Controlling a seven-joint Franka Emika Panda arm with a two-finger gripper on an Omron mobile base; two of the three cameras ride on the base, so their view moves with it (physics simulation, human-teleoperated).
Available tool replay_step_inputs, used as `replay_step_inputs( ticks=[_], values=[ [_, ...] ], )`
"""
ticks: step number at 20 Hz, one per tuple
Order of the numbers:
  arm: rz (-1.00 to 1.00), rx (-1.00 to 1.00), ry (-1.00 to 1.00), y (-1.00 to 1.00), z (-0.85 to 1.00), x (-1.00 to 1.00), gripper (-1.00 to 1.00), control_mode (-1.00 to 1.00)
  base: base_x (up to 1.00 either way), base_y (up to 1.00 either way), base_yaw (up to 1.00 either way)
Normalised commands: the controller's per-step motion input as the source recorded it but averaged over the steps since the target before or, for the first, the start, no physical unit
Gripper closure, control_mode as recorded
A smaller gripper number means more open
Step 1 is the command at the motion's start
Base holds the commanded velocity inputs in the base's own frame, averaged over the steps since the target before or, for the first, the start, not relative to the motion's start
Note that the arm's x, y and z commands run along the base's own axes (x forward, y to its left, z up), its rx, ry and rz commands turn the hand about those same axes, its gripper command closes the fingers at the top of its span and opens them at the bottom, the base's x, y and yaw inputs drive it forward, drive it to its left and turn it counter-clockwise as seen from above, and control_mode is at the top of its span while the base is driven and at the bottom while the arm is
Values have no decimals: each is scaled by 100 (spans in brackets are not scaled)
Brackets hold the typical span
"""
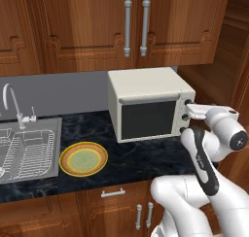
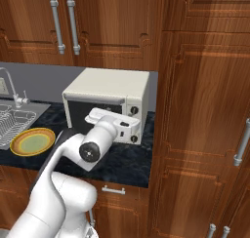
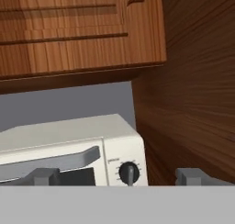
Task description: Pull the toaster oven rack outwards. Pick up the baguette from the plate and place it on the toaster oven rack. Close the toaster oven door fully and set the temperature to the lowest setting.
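The cream toaster oven (image 1: pixel 146 83) (image 2: pixel 112 86) stands on the dark counter. Its toaster oven door (image 1: pixel 148 119) is shut upright, so the toaster oven rack is hidden behind the dark glass. The baguette is out of view. The plate (image 1: pixel 64 159) (image 2: pixel 17 147), with its yellow-orange rim and pale green centre, lies bare to the oven's left. My gripper (image 1: pixel 189 110) (image 3: pixel 118 176) is open, right in front of the oven's knob panel. In the hand view the top knob (image 3: pixel 128 171) sits between the two spread fingertips (image 3: pixel 46 176), and nothing is held.
A sink with a wire dish basket (image 1: pixel 26 151) and a faucet (image 1: pixel 12 105) lies left of the plate. Upper cabinets (image 1: pixel 131 22) hang above the oven. A tall wooden cabinet wall (image 2: pixel 205 110) stands close on the oven's right side.
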Motion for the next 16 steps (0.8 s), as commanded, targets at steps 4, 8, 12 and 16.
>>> replay_step_inputs(
  ticks=[4,8,12,16],
  values=[
    [0,0,4,1,-10,0,-100,-100,0,0,0],
    [0,0,2,4,-15,0,-100,-100,0,0,0],
    [0,0,3,6,-28,0,-100,-100,0,0,0],
    [0,0,0,3,-14,6,-100,-100,0,0,0]
  ],
)
